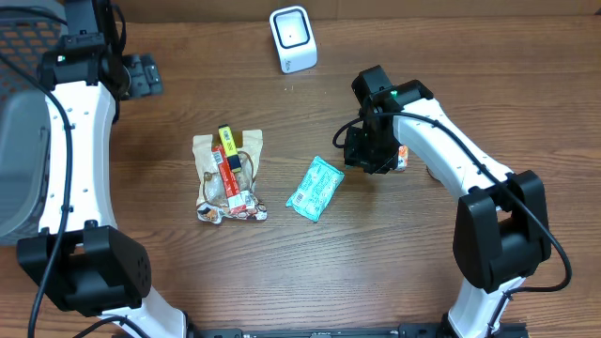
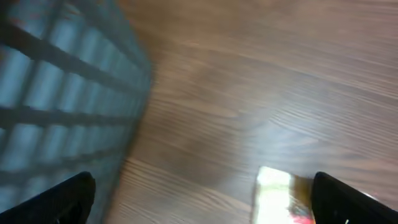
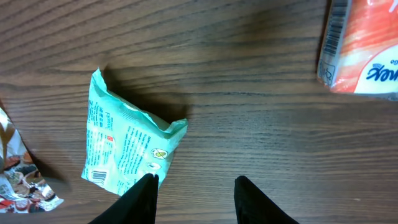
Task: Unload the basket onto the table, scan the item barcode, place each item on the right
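Wood-grain table (image 1: 470,84) carries the teal packet (image 3: 127,146), lying flat near the middle with its barcode (image 3: 98,177) showing at one corner. My right tool (image 3: 193,182) hovers over its edge, fingers partly spread and holding nothing. I judge it best to pinch a crimped end away from the barcode, so the code can face the white scanner (image 1: 293,38) at the far edge. An orange-and-white packet (image 3: 364,50) lies near me and a snack pile (image 1: 228,178) lies left of the teal one; the way to the scanner looks open. My left tool (image 2: 202,180) gapes wide by the mesh basket (image 2: 56,81), well apart.
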`<state>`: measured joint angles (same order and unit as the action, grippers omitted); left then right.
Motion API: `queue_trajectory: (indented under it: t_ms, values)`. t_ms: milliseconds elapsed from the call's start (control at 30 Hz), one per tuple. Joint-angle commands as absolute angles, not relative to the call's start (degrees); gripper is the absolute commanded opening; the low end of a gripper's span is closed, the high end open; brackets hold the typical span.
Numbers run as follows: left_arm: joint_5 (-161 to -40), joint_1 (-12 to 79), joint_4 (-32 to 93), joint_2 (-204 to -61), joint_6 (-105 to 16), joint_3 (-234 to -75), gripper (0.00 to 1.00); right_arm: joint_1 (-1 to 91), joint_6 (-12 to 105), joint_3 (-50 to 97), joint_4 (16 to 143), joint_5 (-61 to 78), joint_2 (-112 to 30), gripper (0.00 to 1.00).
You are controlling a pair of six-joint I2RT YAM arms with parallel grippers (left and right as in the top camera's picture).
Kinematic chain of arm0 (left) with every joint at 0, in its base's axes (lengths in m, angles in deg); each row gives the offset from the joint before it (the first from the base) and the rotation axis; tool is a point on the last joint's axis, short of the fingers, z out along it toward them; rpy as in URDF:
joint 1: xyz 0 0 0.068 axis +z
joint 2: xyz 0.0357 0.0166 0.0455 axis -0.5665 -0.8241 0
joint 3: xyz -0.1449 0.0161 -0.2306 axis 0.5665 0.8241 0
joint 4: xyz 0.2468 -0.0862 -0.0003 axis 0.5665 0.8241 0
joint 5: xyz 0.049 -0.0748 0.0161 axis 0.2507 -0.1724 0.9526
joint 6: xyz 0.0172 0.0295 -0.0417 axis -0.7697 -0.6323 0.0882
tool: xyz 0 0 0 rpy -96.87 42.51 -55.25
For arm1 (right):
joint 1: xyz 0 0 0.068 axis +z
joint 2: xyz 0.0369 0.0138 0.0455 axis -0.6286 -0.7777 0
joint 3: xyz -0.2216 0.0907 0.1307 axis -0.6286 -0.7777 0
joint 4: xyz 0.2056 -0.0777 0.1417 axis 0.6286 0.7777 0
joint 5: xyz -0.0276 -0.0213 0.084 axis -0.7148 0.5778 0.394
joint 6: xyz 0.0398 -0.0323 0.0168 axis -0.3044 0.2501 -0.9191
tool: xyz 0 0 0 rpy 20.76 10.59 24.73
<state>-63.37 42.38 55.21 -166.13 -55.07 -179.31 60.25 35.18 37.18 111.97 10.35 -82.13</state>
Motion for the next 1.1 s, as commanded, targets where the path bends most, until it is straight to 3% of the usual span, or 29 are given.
queue_trajectory:
  t_ms: [0, 167, 200, 267, 300, 333, 667, 967, 1067]
  values:
    - [-77.6, 41.97, 58.14, -166.0, -48.7, -180.16, 0.99, 59.99, 36.78, 37.27, 111.75, 10.11, -81.35, 0.41]
    - [-86.78, 41.97, 62.34, -166.06, -48.81, -180.16, 1.0, 59.99, 36.78, 37.27, 111.23, 10.11, -81.35, 0.41]
    - [-89.62, 41.97, 63.43, -166.09, -48.79, -180.16, 0.9, 59.99, 36.78, 37.27, 111.25, 10.11, -81.35, 0.41]
    - [-95.96, 41.55, 65.29, -166.22, -48.81, -179.77, 0.33, 59.99, 36.8, 37.27, 111.23, 10.11, -81.35, 0.41]
    - [-98.28, 41.03, 66.36, -166.22, -48.84, -179.2, 0.13, 59.99, 36.8, 37.27, 111.21, 10.09, -81.35, 0.42]
    - [-98.93, 40.33, 67.3, -166.22, -48.81, -178.63, 0.04, 59.99, 36.8, 37.27, 111.12, 10.09, -81.35, 0.42]
    - [-94.93, 23.26, 61.57, -166.46, -48.75, -163.66, 0.07, 59.99, 36.78, 37.27, 110.07, 10.11, -81.35, 0.48]
    - [-92.86, 11.19, 52.48, -166.5, -40.92, -153.52, 0.04, 59.99, 36.78, 37.25, 109.7, 10.11, -81.37, 0.6]
    - [-85.88, 8.26, 51.54, -166.5, -36.79, -151.64, 0.04, 59.99, 36.78, 37.25, 109.72, 10.11, -81.39, 0.61]
